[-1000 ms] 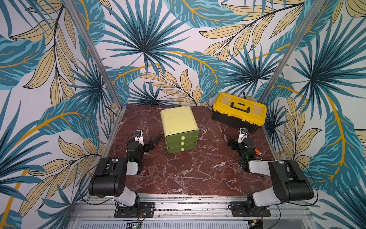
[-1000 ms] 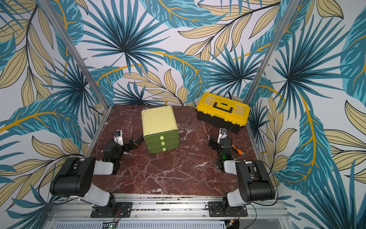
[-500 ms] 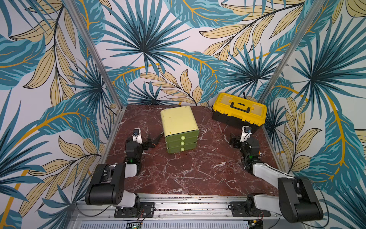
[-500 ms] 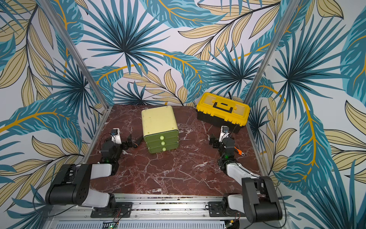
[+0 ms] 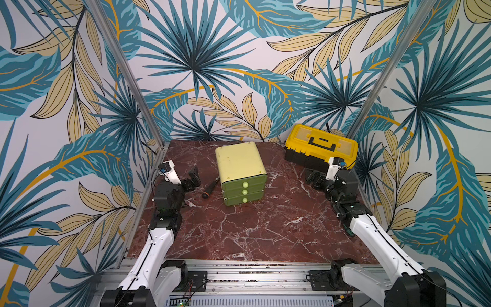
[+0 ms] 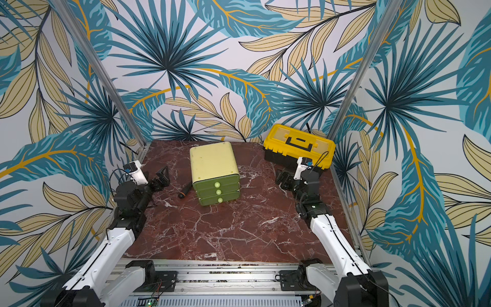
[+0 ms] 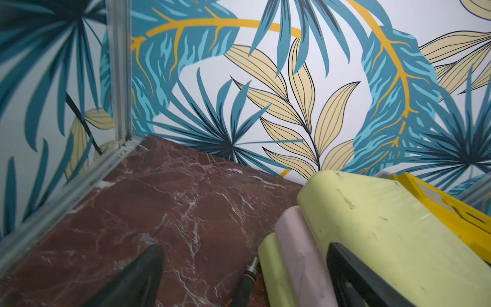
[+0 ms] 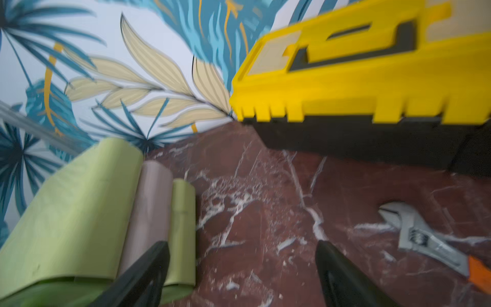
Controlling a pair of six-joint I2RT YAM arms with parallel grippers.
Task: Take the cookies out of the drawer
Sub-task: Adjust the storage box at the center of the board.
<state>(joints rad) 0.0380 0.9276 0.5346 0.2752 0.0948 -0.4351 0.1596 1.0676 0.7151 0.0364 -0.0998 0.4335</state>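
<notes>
In both top views the drawer box sits towards the worktop's back edge, drawers shut, cookies hidden. Left wrist view: left claw spread near a screwdriver. Right wrist view: right claw spread, near a wrench
</notes>
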